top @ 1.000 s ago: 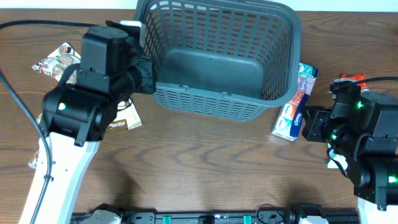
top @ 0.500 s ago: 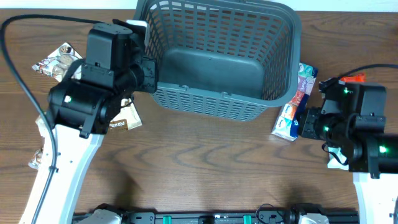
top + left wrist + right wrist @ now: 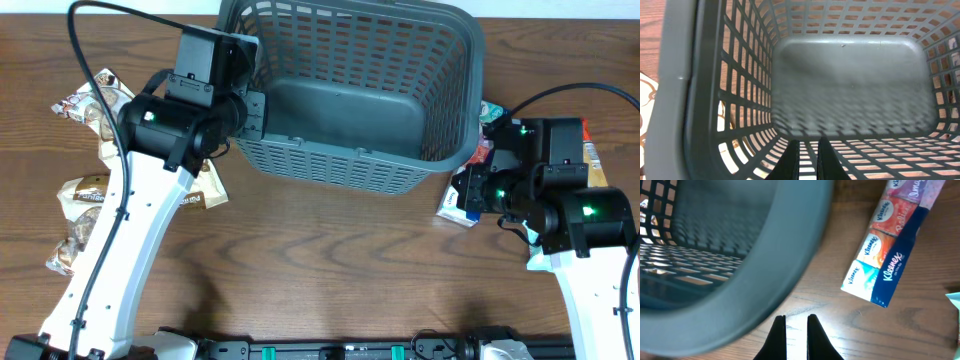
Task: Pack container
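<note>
– Where is the container (image 3: 345, 160) placed?
– At the far middle of the worktop (image 3: 330, 260).
– And the arms?
– The left end effector (image 3: 808, 142) is clenched at its left wall. The right end effector (image 3: 796, 317) is clenched, nothing grasped, near the tissue pack (image 3: 890, 255).

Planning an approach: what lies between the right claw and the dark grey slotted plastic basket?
Only bare wooden table separates right claw from basket; right wrist view.
</note>
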Motion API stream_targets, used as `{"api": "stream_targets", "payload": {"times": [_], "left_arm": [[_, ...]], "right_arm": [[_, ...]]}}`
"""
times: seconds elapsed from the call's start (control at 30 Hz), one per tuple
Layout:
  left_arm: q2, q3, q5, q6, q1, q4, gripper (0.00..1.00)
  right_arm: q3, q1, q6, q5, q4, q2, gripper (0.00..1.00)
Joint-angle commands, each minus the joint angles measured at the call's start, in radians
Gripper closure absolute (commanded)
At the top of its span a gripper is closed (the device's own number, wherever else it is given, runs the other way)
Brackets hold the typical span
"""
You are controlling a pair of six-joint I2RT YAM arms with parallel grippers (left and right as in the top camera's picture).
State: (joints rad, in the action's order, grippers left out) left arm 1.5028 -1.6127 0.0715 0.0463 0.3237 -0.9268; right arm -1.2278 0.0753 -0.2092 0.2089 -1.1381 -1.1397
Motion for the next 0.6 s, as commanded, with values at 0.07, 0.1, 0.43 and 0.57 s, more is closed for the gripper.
{"api": "stream_targets", "payload": {"times": [0.07, 0.1, 0.43, 0.57], "left_arm": [[0.003, -0.016, -0.004, -0.039, 0.003, 0.002, 0.94], [0.005, -0.016, -0.004, -0.040, 0.003, 0.002, 0.94], [0.013, -0.014, -0.004, -0.054, 0.003, -0.008, 0.94], [0.013, -0.014, -0.005, -0.054, 0.003, -0.021, 0.94]], "right_arm": [[-0.014, 0.011, -0.016, -0.021, 0.022, -0.021, 0.99], [-0.014, 0.011, -0.015, -0.028, 0.027, -0.026, 0.99], [-0.014, 0.011, -0.014, -0.029, 0.069, -0.070, 0.99], [-0.014, 0.011, -0.014, -0.029, 0.087, -0.080, 0.99]]}}
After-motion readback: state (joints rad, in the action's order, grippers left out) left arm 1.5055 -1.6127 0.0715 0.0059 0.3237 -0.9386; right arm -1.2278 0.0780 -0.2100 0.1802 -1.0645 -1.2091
